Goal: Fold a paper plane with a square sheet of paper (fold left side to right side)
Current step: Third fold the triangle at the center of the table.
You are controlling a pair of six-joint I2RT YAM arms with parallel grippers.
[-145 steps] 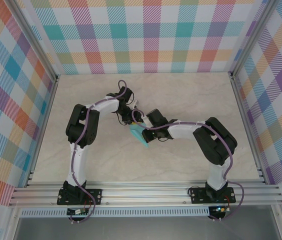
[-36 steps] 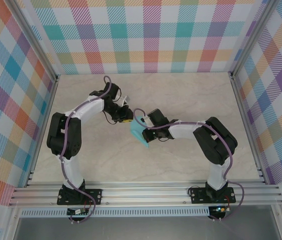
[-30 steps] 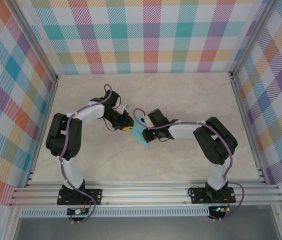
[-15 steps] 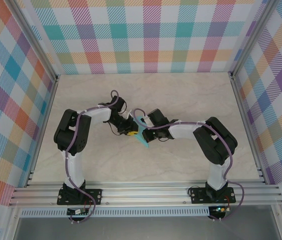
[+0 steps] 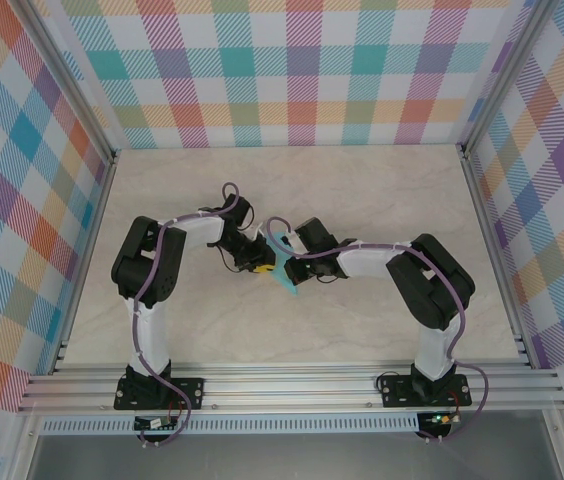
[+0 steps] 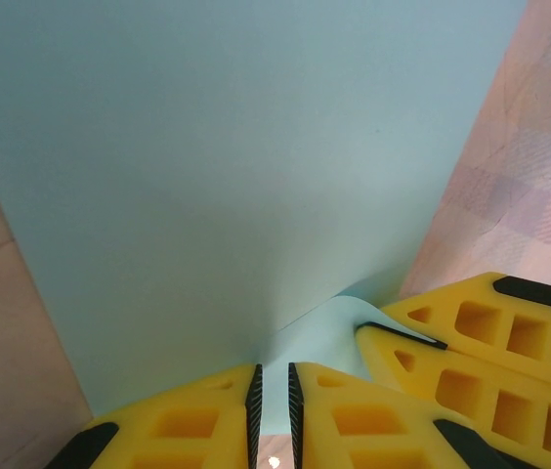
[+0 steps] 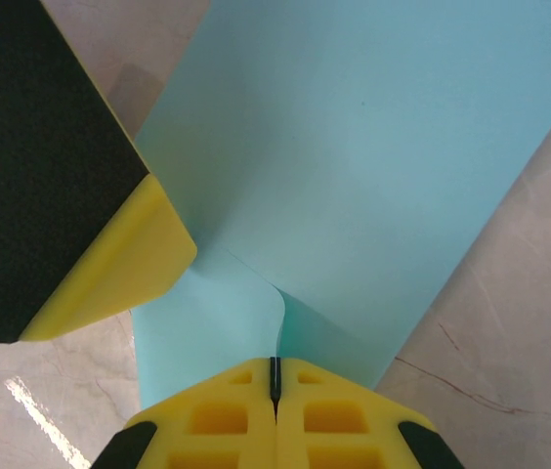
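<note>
The square sheet of paper (image 5: 284, 274) is turquoise and lies partly folded at the table's middle, between the two grippers. My right gripper (image 5: 296, 262) is shut on a raised curl of the paper (image 7: 354, 147), which runs straight into its closed jaws (image 7: 275, 376). From the left, my left gripper (image 5: 259, 264) pushes in low against the paper (image 6: 236, 147). Its pads (image 6: 253, 396) stand a thin slit apart, with paper showing behind the slit and nothing pinched. The right gripper's yellow fingers (image 6: 471, 342) sit just beside it.
The beige marbled table (image 5: 362, 190) spreads wide on every side of the paper. Plaid walls close off the back and both sides. An aluminium rail (image 5: 292, 385) carrying both arm bases runs along the near edge.
My left arm has slid its gripper level, mostly toward the near edge, to the paper's left edge. The right gripper has kept its hold in the same place.
</note>
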